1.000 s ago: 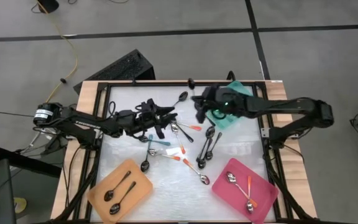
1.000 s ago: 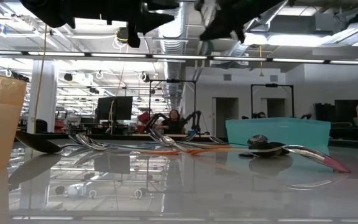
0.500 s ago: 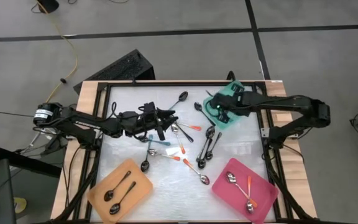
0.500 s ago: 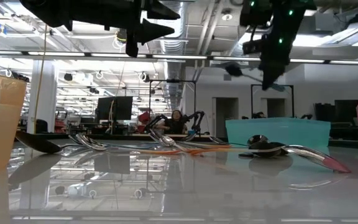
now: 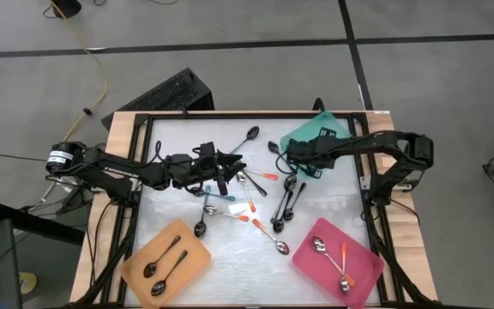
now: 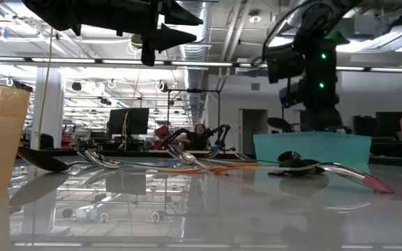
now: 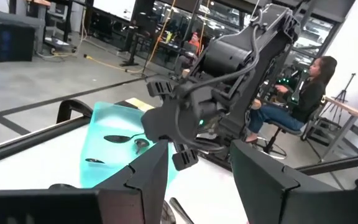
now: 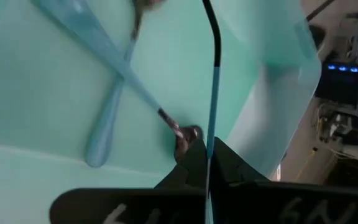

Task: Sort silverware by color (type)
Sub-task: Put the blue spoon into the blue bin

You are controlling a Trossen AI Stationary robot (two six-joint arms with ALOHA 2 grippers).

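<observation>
My right gripper (image 5: 292, 154) hangs over the left part of the teal tray (image 5: 324, 137), tipped downward and shut on a teal-handled spoon (image 8: 215, 81). Two more teal-handled spoons (image 8: 114, 93) lie crossed on that tray's floor. Several loose spoons (image 5: 256, 202), some silver and some orange-handled, lie flat on the white table's middle. My left gripper (image 5: 234, 163) hovers level above them, open, with nothing between its fingers (image 7: 148, 180). It faces the teal tray (image 7: 114, 146) and the right arm. My right gripper pinches the spoon's thin teal handle (image 8: 212, 134) between its two fingers, close to the handle's free end. The fingers slant down from above and lie along the spoon. The spoon sticks out ahead of them over the tray's floor; its bowl is out of the wrist view.
An orange tray (image 5: 191, 257) with two spoons sits at the near left. A pink tray (image 5: 363, 266) with spoons sits at the near right. A black frame (image 5: 230, 116) borders the table. A black computer case stands beyond the far edge. A person (image 7: 303, 93) sits beyond the table.
My right gripper has come down from high above the table to just over the teal tray, tipping from about level to pointing downward, and has kept the teal-handled spoon shut in its fingers the whole way. The spoon has swung round with it.
</observation>
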